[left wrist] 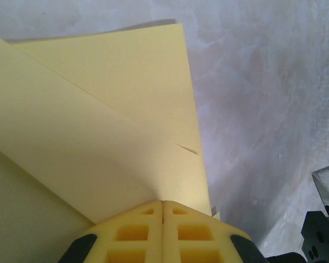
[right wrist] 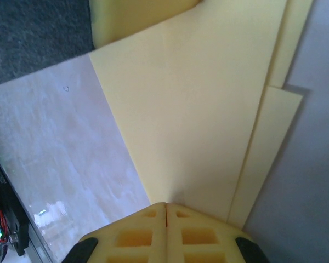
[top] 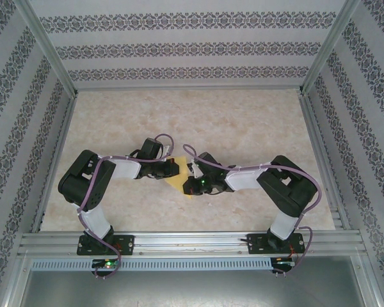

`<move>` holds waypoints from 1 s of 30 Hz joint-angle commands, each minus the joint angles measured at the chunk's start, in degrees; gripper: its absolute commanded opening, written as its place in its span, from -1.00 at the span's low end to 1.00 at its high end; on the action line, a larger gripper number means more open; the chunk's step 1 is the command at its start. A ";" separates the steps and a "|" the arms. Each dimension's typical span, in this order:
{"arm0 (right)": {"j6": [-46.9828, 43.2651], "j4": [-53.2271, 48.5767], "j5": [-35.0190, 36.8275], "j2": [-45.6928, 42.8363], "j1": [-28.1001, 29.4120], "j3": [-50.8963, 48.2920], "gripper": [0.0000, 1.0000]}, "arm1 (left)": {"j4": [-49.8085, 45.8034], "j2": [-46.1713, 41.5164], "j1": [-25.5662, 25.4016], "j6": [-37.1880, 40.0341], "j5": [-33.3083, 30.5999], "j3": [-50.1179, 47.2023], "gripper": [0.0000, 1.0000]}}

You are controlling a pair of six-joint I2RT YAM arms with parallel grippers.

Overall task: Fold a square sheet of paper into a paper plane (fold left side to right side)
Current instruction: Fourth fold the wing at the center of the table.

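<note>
The square sheet of paper (top: 177,180) is yellow and lies folded on the table between the two arms, partly hidden under them. In the left wrist view the sheet of paper (left wrist: 98,109) shows a flap lying diagonally over a lower layer. In the right wrist view the sheet of paper (right wrist: 192,109) shows stacked layers with stepped edges on the right. My left gripper (top: 172,167) (left wrist: 163,201) is shut, its tips touching the paper's face. My right gripper (top: 191,183) (right wrist: 166,204) is also shut, tips against the paper. Nothing shows between either pair of jaws.
The marble-patterned table (top: 243,128) is fenced by patterned walls and an aluminium rail (top: 192,240) at the near edge. A black part of the right arm (left wrist: 323,219) sits close to the left gripper. The left gripper's yellow pad (right wrist: 137,13) shows beyond the paper.
</note>
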 commanded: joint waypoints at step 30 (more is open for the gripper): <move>-4.50 -10.38 -5.95 -20.53 -8.40 -8.87 -0.63 | 0.77 -5.74 -0.37 -3.33 0.73 0.61 -0.75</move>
